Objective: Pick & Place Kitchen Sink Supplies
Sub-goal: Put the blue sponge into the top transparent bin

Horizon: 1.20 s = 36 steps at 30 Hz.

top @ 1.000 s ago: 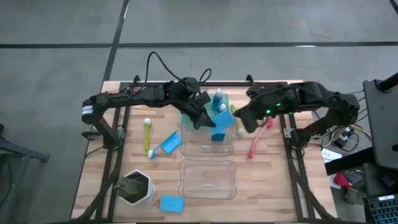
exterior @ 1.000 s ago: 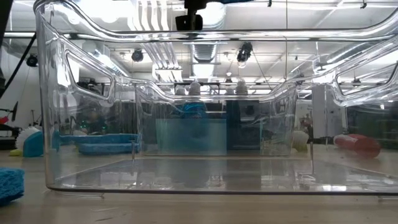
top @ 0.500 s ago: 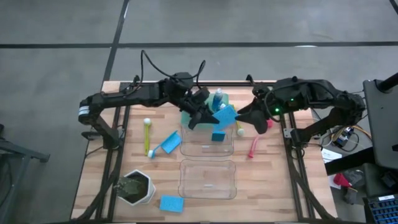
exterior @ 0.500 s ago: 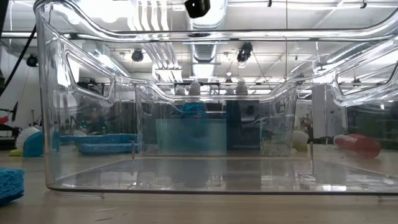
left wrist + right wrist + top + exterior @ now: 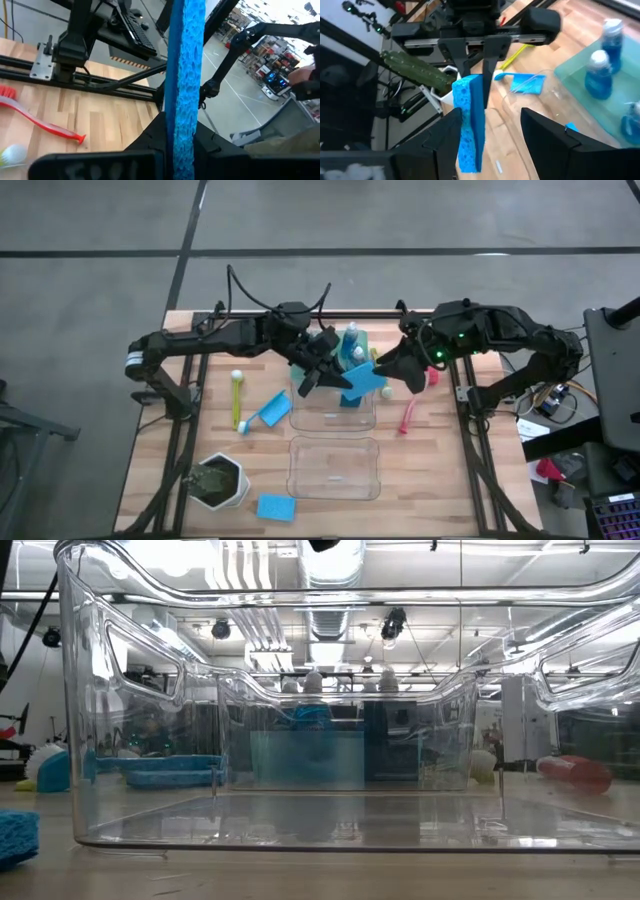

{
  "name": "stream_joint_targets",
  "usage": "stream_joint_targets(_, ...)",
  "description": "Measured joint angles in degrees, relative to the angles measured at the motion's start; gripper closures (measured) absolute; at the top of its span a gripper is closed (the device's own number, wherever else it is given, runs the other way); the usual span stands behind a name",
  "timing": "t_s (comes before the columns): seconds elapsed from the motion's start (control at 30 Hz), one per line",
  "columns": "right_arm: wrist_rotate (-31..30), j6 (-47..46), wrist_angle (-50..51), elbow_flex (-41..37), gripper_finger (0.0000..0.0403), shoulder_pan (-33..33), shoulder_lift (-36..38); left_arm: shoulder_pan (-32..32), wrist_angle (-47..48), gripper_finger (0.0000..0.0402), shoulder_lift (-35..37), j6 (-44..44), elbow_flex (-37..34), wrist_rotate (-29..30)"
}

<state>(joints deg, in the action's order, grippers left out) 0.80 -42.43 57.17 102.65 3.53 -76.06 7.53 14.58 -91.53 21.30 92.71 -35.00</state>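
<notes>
A blue sponge (image 5: 364, 376) hangs in the air over the far clear bin (image 5: 333, 412), between my two grippers. My left gripper (image 5: 328, 372) reaches in from the left and is shut on it. My right gripper (image 5: 491, 114) faces it from the right, open, one finger on each side of the sponge (image 5: 470, 125); whether a finger touches it I cannot tell. Clear bottles of blue liquid (image 5: 350, 340) stand on the green tray (image 5: 362, 338). A second sponge (image 5: 350, 398) lies in the far bin. My left gripper pinches the sponge between its two fingers (image 5: 492, 60), on the two broad faces at the end (image 5: 470, 82) nearest that arm. The fingers come from the table's left, slanting down. The sponge is tilted with a broad face up, lifted clear above the far bin.
A yellow-green brush (image 5: 237, 393) and a blue brush (image 5: 268, 411) lie left of the bins, a pink-red brush (image 5: 409, 416) to their right. The near clear bin (image 5: 333, 468), a white pot of greenery (image 5: 220, 481) and another blue sponge (image 5: 275, 507) sit toward the near edge.
My right gripper has opened and let go of the blue sponge, its fingers now spread on either side of it. My left gripper has kept its hold, and the sponge stays in the air over the far bin.
</notes>
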Motion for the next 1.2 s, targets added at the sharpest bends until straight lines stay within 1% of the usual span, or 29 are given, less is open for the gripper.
stream_joint_targets(0.2, 0.8, 1.4, 0.0, 0.0, 0.0204, -0.2, -0.7, 0.0, -0.1, 0.0362, 0.0, 0.4, -0.1, 0.1)
stream_joint_targets(0.37, 1.2, 1.2, -1.2, 0.2, 0.0219, -0.2, -0.5, 0.2, -0.6, 0.0362, 0.0, 1.3, -0.1, 0.2)
stream_joint_targets(0.53, 5.2, 1.9, -3.9, 0.2, 0.0229, -0.2, -0.5, 0.3, -0.6, 0.0362, 0.0, 1.7, -0.1, 0.6)
stream_joint_targets(0.73, 5.7, 1.7, -4.6, 0.2, 0.0217, -0.2, -0.8, 0.3, -0.6, 0.0362, 0.0, 1.5, -0.1, 0.5)
stream_joint_targets(0.9, 5.2, 2.3, -4.4, 0.2, 0.0214, -0.4, -1.4, 0.3, -0.6, 0.0362, 0.0, 3.3, -0.1, 0.3)
stream_joint_targets(1.03, 5.2, 2.2, -2.9, 0.2, 0.0231, -0.8, -1.8, 0.3, -0.5, 0.0362, 0.2, 3.4, -0.1, 0.4)
stream_joint_targets(1.2, 5.2, 3.0, -2.1, 0.2, 0.0271, -1.0, -1.8, 0.3, -0.6, 0.0362, 0.6, 3.8, -0.1, 0.3)
